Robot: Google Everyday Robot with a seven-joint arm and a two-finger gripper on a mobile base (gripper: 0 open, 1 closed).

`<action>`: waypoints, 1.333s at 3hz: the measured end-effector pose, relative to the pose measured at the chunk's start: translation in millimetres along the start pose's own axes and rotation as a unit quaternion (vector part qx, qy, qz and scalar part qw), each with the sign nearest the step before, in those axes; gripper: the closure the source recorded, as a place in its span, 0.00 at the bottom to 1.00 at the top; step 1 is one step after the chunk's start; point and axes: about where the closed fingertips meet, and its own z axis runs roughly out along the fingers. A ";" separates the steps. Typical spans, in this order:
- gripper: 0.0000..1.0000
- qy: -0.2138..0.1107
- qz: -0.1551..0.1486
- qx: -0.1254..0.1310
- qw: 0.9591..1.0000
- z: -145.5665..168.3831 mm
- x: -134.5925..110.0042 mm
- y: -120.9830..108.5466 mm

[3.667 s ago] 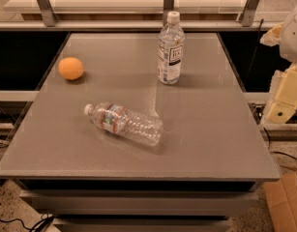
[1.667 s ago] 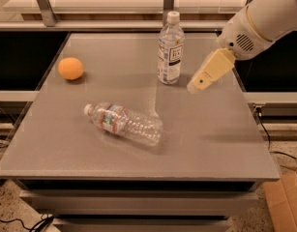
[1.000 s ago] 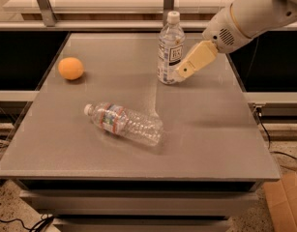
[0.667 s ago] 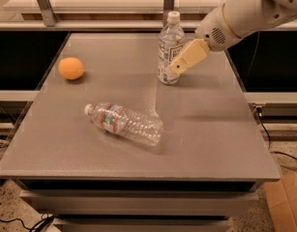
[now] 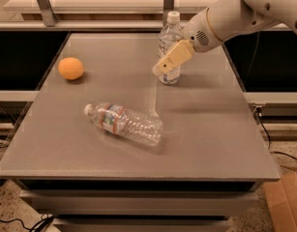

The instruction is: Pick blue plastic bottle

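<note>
Tan gripper [image 5: 164,63] of mine has swung in, blue plastic bottle [image 5: 169,34] now just behind it, grasp looks next; open or closed, I cannot tell.

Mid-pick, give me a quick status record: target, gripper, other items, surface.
target: blue plastic bottle, upright, toward the far edge
gripper: gripper overlaps the target's midsection, arm reaching in from the right; grasp cannot be confirmed
other bottle: ribbed bottle, lying on its side nearer the front, apart from the target
fruit: orange, at the left, apart from both bottles
surface: grey table
</note>
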 end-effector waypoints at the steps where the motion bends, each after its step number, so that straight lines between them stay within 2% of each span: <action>1: 0.18 -0.009 -0.003 -0.009 1.000 13.7 -4.0 -1.1; 4: 0.87 -0.022 -0.014 -0.015 1.000 11.3 -9.7 -4.3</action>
